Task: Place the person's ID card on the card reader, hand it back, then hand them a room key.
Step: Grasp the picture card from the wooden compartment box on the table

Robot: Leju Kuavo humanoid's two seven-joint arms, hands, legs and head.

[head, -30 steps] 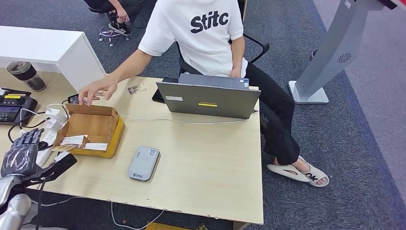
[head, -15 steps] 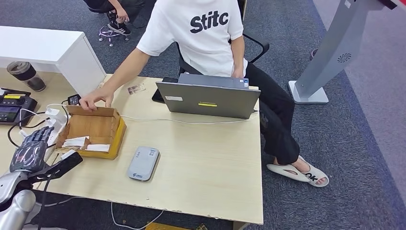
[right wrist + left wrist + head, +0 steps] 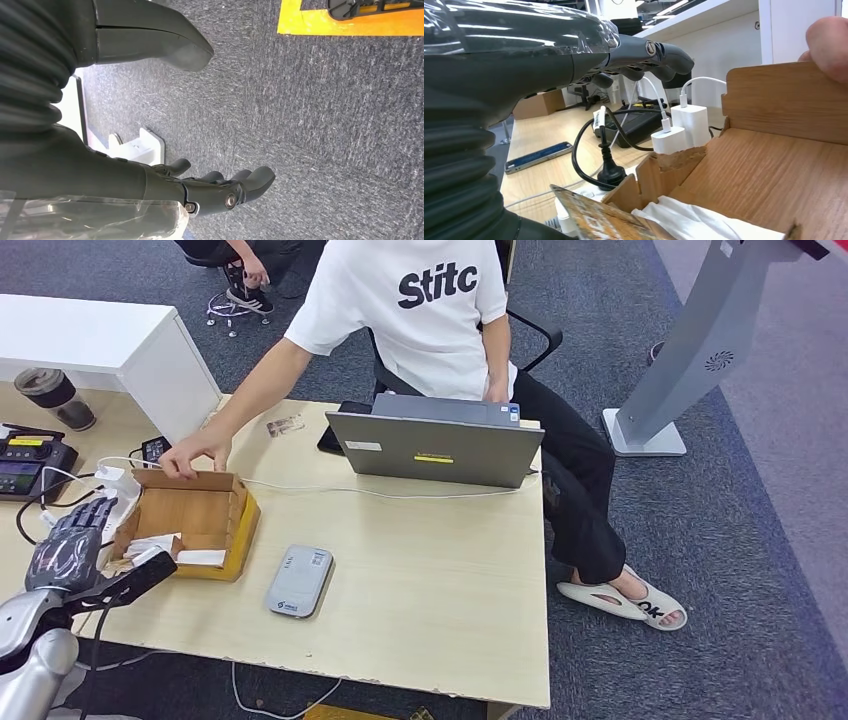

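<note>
A: any readable text?
B: "Stitc" on the person's white t-shirt (image 3: 420, 310). Card reader (image 3: 300, 581) has small marks on top, too small to read. Laptop (image 3: 435, 445) lid has a yellow sticker and a white one, illegible.

A: containers?
B: cardboard box (image 3: 190, 522) on the bench (image 3: 420, 580), open top, w/ white paper or cards (image 3: 165, 545) at its near end; can't tell if room keys. Left wrist view: white folded sheet (image 3: 694, 222) inside, plus a brown printed card (image 3: 594, 220) at the box corner, print unreadable. Person's hand (image 3: 195, 452) grips the far flap.

A: ID card?
B: small card (image 3: 285, 425) on the bench far edge, near the person's arm, well apart from the reader. Can't confirm it's the ID. Reader top is bare.

A: robot hands?
B: left robot hand (image 3: 68, 550) just beside the box's left wall, fingers apart, holding nothing. Right robot hand (image 3: 220, 187) hangs over carpet, fingers loosely spread, nothing in it.

A: hidden stuff?
B: chargers (image 3: 679, 130) and cables behind the box, partly blocked. Person's head cut off.
</note>
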